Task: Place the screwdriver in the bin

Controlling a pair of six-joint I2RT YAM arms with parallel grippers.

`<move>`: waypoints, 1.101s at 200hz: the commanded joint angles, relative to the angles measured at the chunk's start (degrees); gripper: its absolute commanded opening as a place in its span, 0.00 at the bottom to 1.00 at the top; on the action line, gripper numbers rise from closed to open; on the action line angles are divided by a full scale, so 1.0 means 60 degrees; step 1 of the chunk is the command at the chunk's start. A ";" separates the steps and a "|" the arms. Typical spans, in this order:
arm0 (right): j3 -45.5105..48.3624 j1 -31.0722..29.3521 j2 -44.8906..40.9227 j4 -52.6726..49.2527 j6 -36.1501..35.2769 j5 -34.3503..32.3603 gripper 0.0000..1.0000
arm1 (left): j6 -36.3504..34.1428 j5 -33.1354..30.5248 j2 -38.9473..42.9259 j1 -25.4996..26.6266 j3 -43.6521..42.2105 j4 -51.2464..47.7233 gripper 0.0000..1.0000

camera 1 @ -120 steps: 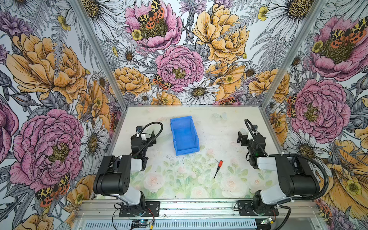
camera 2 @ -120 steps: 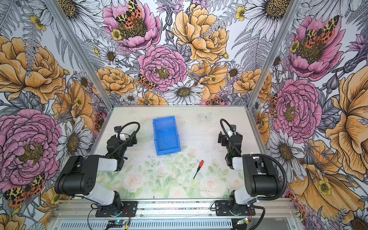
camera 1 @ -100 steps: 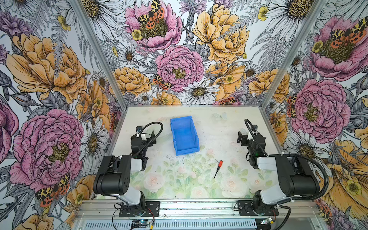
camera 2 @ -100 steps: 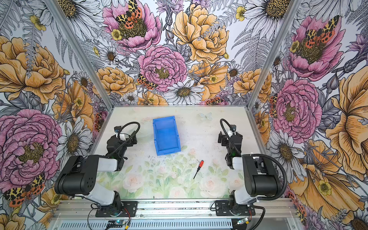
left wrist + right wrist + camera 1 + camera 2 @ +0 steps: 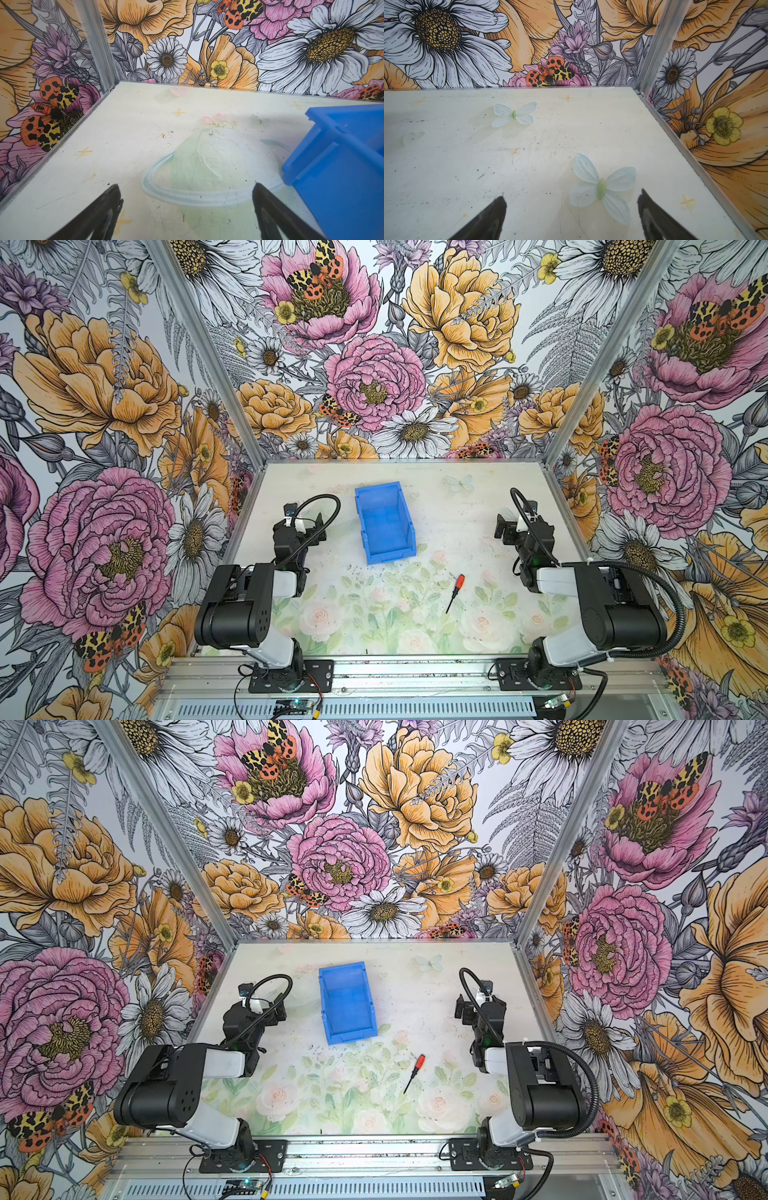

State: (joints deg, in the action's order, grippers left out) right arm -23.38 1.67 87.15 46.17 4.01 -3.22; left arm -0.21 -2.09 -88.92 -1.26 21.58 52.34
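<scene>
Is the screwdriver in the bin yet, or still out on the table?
Out. The screwdriver lies flat on the table, apart from the bin, whose floor shows bare blue.

The screwdriver (image 5: 455, 591), with a red handle and thin dark shaft, lies flat and slanted on the table, apart from the bin (image 5: 384, 522), a blue, open-topped, empty box standing upright farther back.

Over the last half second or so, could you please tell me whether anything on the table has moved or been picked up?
Nothing visibly changed: the screwdriver lies outside the bin, and the left gripper and right gripper hang open, holding nothing.
</scene>
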 commanded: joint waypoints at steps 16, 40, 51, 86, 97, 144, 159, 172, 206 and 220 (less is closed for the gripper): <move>0.0077 -0.0055 0.0109 0.0376 0.0088 -0.0107 0.99 | -0.0068 -0.0135 0.0041 0.0058 0.0054 0.0099 0.99; 0.0071 -0.0044 0.0126 0.0354 0.0092 -0.0096 1.00 | -0.0068 -0.0135 0.0041 0.0062 0.0057 0.0100 0.99; 0.0058 -0.0033 0.0130 0.0335 0.0082 -0.0092 0.99 | -0.0061 -0.0136 0.0041 0.0061 0.0056 0.0101 0.99; 0.0057 -0.0032 0.0131 0.0343 0.0088 -0.0092 0.99 | -0.0068 -0.0136 0.0042 0.0058 0.0058 0.0097 0.99; 0.0054 -0.0041 0.0137 0.0332 0.0086 -0.0084 0.99 | -0.0068 -0.0136 0.0042 0.0052 0.0051 0.0097 0.99; 0.0036 0.0029 0.0128 0.0330 0.0137 0.0027 1.00 | -0.0068 -0.0135 0.0041 0.0055 0.0050 0.0102 0.99; 0.0042 0.0026 0.0134 0.0317 0.0124 0.0033 0.99 | -0.0066 -0.0082 0.0041 0.0048 0.0065 0.0073 0.99; 0.0041 0.0029 0.0134 0.0317 0.0127 0.0036 1.00 | -0.0063 -0.0092 0.0041 0.0041 0.0065 0.0075 0.99; 0.0039 0.0025 0.0137 0.0306 0.0130 0.0011 0.99 | -0.0047 -0.0042 0.0041 0.0016 0.0065 0.0087 0.99; 0.0054 0.0025 0.0109 0.0330 0.0123 0.0012 1.00 | -0.0050 -0.0044 0.0041 0.0017 0.0058 0.0094 0.99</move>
State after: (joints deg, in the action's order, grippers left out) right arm -23.40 1.69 87.15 46.17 4.01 -3.18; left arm -0.21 -2.07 -88.92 -1.26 21.58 52.34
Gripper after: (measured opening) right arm 0.995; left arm 0.987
